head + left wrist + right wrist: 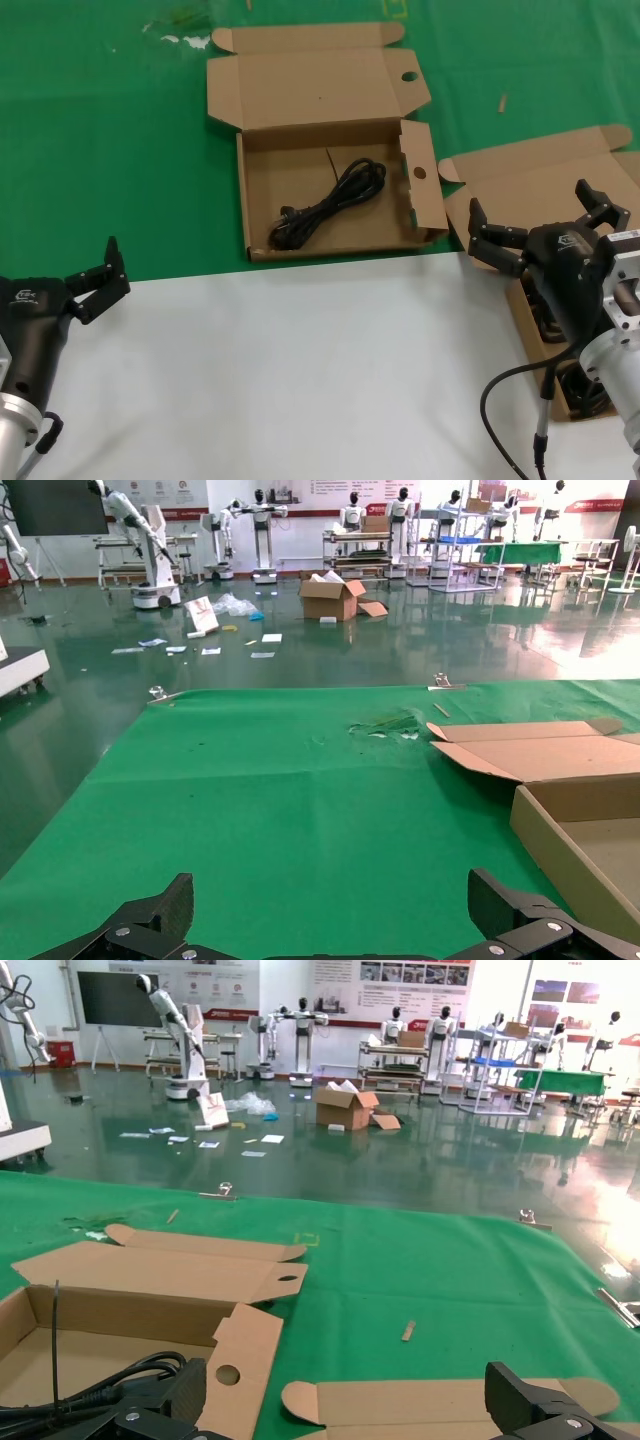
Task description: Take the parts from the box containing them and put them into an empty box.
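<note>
The right gripper (540,225) hovers with its fingers spread wide and empty, above the box without holes (545,190) at the right side of the table. Inside this box, under the arm, dark cable bundles (585,390) are partly visible; how many, I cannot tell. To its left lies the wide box with round holes (262,232), its lid open. One black coiled cable (328,203) lies in it on the bottom. The left gripper (100,280) waits near the left edge over the white surface (300,370), also spread and empty.
</note>
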